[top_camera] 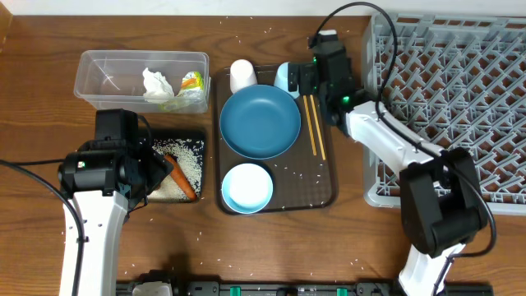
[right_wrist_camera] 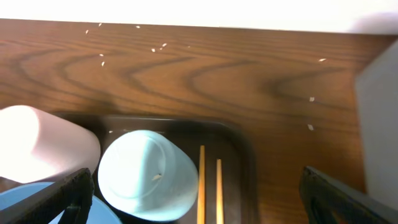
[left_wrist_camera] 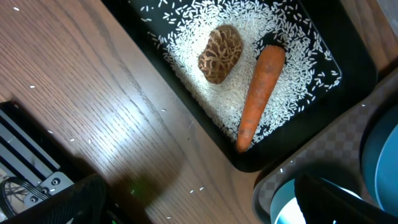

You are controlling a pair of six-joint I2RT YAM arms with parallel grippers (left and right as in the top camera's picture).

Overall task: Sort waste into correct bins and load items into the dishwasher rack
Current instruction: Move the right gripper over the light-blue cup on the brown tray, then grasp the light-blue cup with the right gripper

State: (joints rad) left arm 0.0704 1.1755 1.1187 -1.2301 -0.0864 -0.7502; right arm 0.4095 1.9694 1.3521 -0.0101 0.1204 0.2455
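Table is showing | cups: two, white cup (top_camera: 241,74) and light blue cup (right_wrist_camera: 146,174) | chopsticks (top_camera: 314,123): two | plate (top_camera: 260,122): one | bowl (top_camera: 246,187): one | carrot (left_wrist_camera: 261,93): one | brown lump (left_wrist_camera: 221,54): one | tissue (top_camera: 156,84): one | wrapper (top_camera: 191,81): one | rack (top_camera: 460,99): one

Wooden table (top_camera: 271,247), 4 big pieces sitting straight on it: black tray (top_camera: 191,141) right under the left gripper (top_camera: 161,170), clear tub (top_camera: 107,66) just beyond it, brown serving tray (top_camera: 316,193) beneath the right gripper (top_camera: 297,80), grey rack (top_camera: 460,99) to that gripper's right. Stray rice grains (right_wrist_camera: 154,48) speckle the wood.
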